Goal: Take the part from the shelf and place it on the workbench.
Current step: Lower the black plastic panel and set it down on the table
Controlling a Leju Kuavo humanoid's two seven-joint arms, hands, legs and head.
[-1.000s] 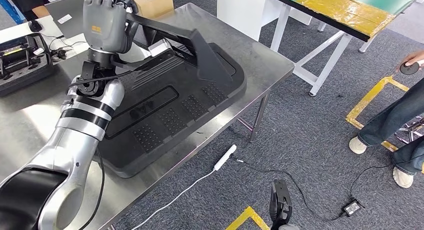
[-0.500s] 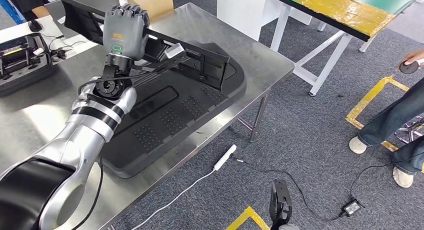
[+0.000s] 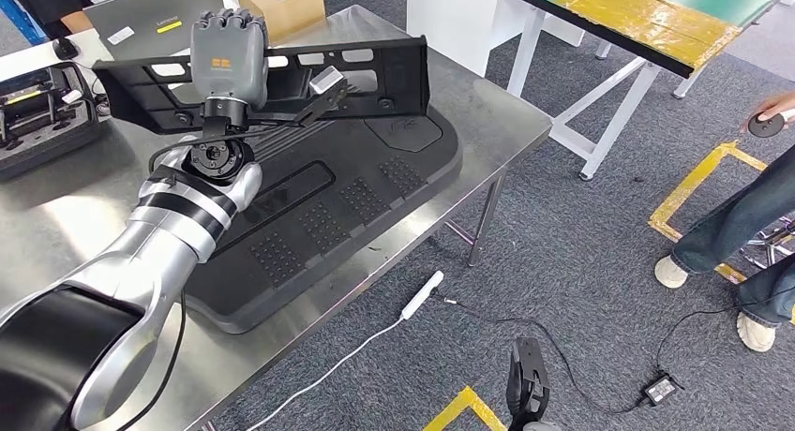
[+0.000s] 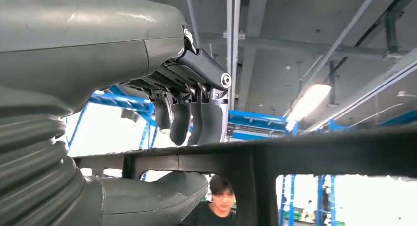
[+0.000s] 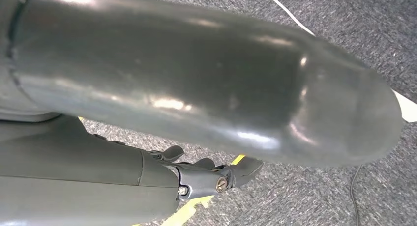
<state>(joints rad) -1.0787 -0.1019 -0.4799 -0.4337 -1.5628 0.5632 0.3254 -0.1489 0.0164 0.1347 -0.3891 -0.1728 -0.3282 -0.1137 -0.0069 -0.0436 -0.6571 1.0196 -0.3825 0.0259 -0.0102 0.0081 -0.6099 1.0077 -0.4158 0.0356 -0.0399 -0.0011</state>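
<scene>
My left hand (image 3: 225, 61) grasping black part (image 3: 375, 70); part turned from tilted to level, above table (image 3: 487, 112). Next I lower it. Right hand (image 5: 216, 179) hanging, empty, fingers apart.

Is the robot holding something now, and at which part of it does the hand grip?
The left hand holds the long black plastic part, gripping its upper rail left of its middle. The right hand hangs over the floor, holding nothing.
</scene>
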